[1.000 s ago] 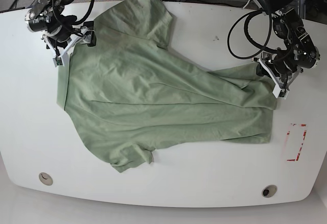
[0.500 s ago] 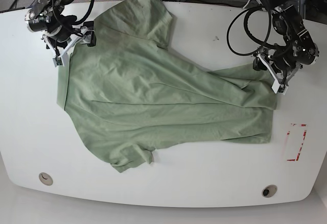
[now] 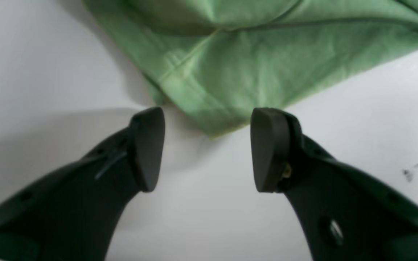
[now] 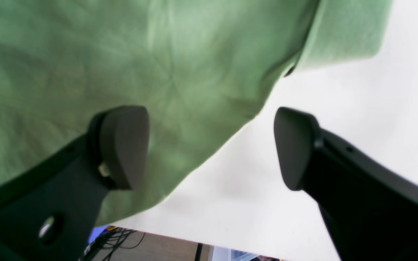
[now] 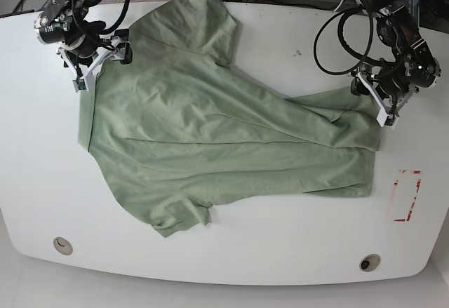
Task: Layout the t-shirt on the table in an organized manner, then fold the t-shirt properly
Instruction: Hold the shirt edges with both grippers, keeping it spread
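The relation that matters is between the left claw (image 3: 208, 149) and the pointed corner of the sage-green t-shirt (image 5: 210, 118). In the left wrist view that claw is spread, its 2 fingers parted, and the corner's tip reaches into the gap between them; no cloth looks pinched. The left arm is clearly the nearer of the 2 to this corner, so the coming grasp is probably its job.

The t-shirt lies rumpled across the middle of the white worktop (image 5: 295, 248), its long axis running roughly from the rear-left of the base view toward the right edge. From the left claw, most of the cloth lies toward the worktop's left edge and front edge. The right claw (image 4: 209, 148) is also spread, over the rear-left part, with fabric under 1 finger and bare worktop under the other. Closing too shallow on the left could let the tip slip.
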Tool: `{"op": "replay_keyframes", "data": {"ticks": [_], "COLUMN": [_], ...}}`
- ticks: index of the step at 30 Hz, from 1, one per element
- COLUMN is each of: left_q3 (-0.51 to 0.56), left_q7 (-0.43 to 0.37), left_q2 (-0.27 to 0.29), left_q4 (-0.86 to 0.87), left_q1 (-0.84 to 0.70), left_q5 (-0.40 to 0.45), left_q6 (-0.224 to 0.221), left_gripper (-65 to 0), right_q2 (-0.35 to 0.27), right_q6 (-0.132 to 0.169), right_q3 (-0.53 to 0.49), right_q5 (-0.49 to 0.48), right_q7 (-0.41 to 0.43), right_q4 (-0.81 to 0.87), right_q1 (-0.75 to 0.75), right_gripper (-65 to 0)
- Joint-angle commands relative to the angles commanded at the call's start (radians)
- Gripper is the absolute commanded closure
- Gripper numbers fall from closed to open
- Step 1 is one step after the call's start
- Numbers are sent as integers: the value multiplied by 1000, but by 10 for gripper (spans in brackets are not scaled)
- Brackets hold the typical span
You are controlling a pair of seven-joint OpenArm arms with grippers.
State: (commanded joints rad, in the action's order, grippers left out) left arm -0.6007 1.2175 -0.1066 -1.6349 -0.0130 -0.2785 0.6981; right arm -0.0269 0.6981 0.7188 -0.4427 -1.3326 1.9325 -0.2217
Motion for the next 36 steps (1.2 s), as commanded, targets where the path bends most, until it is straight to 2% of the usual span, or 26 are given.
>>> {"op": "replay_keyframes", "data": {"ticks": [24, 29, 36], "left_q3": [-6, -6, -6], "left_q7": [-3, -5, -5], "left_q2": [29, 29, 44], "left_q4": [3, 3, 3], "left_q1": [-2, -2, 6], "left_q5": [0, -5, -2], "left_q6": [-19, -90, -101], "left_gripper": [-358, -358, -358], "right_q2": [0, 0, 0], "right_q6": [0, 0, 0], "right_q3": [0, 0, 0], "right_q5": [0, 0, -2], "right_q7": [0, 0, 0], "right_q4": [0, 0, 0], "right_q1": [2, 2, 2], "right_gripper": [-510, -510, -510]}}
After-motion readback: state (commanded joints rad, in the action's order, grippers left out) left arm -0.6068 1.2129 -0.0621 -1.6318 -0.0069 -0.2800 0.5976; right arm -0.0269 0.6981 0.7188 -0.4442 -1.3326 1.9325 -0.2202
